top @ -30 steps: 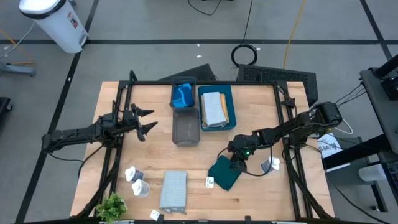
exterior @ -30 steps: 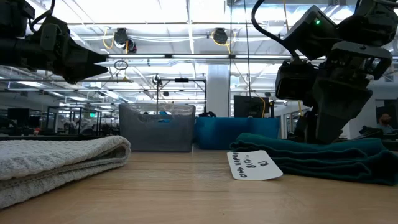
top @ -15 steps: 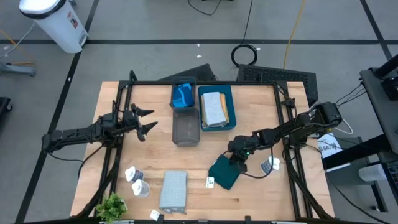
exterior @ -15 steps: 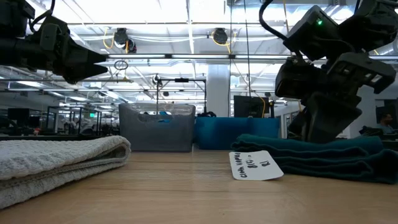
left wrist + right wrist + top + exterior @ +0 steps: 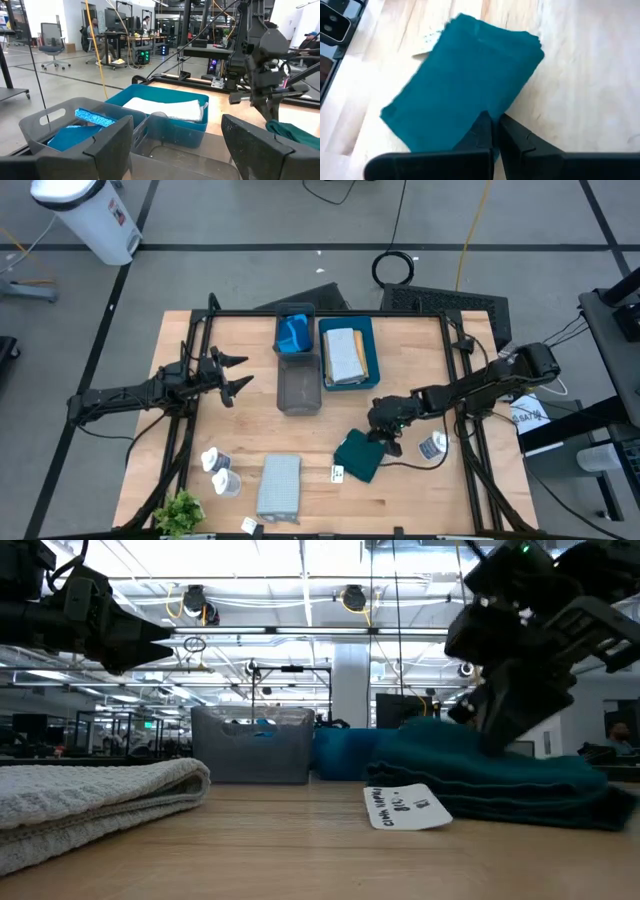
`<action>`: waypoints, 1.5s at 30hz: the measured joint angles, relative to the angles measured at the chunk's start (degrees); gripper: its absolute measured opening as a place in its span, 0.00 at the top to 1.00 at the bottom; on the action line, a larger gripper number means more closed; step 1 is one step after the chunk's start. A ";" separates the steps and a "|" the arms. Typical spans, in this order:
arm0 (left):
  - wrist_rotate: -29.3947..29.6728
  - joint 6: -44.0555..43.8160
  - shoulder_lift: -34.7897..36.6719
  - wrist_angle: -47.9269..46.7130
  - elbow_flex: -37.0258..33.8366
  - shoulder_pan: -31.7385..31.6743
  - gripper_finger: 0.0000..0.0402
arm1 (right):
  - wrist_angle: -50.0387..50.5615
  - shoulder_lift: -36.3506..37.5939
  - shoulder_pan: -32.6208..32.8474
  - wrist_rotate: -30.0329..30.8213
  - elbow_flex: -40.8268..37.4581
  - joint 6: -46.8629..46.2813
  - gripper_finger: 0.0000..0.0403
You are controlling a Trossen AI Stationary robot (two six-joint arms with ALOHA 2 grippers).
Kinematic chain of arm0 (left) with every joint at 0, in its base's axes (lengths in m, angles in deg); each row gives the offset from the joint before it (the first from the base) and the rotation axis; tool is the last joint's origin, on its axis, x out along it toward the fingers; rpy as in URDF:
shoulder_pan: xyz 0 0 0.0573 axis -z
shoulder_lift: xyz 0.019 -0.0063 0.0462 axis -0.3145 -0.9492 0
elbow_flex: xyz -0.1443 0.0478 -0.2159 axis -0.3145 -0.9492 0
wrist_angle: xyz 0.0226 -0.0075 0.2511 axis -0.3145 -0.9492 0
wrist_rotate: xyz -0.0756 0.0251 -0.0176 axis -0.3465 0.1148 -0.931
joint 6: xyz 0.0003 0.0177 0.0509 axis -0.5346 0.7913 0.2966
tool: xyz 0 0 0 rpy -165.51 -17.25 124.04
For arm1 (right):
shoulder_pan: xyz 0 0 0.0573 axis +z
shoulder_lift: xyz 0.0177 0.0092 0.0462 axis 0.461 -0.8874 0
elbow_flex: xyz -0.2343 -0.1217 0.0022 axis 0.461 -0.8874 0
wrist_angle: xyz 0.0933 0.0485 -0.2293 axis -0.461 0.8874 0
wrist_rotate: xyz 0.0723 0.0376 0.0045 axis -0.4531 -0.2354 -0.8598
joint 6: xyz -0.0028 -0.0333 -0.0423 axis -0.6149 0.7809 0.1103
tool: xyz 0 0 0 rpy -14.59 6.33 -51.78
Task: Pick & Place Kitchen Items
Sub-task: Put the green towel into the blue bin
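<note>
Right tool [image 5: 383, 432]: we find its fingers [image 5: 512, 135] pressed together on one edge of the dark teal cloth [image 5: 361, 456]; in the low view that edge stands raised while the rest lies flat.
Dark teal cloth: we place it on the tabletop [image 5: 250, 420], toward the right side of the front half, still folded, with a small white label card [image 5: 338, 473] just beside it.
Grey folded cloth [image 5: 280, 486]: we note it lying flat near the front edge, well apart from the teal one.
White bottles: two [image 5: 218, 470] stand close together at the front left; another [image 5: 433, 446] stands to the right of the dark teal cloth, near the right tool.
Trays: a grey tray [image 5: 299, 381] and a teal tray [image 5: 348, 352] sit side by side at the back centre; we see a blue sponge [image 5: 96, 117] in the grey one and a pale folded cloth [image 5: 343, 354] in the teal one.
Left tool [image 5: 232, 374]: we find it spread wide, holding nothing, above the left side of the tabletop.
Plant [image 5: 179, 511]: at the front left corner.
</note>
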 joint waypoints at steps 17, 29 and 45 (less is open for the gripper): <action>0.00 0.02 0.00 0.00 0.00 0.00 0.23 | -0.63 12.29 0.61 9.84 0.02 15.21 1.00; 0.02 0.01 0.00 -0.01 0.00 0.00 0.23 | 0.77 15.93 0.61 14.18 0.07 34.19 1.00; 0.00 0.00 0.00 0.00 0.00 -0.01 0.23 | 1.61 16.15 0.68 26.34 0.07 49.42 1.00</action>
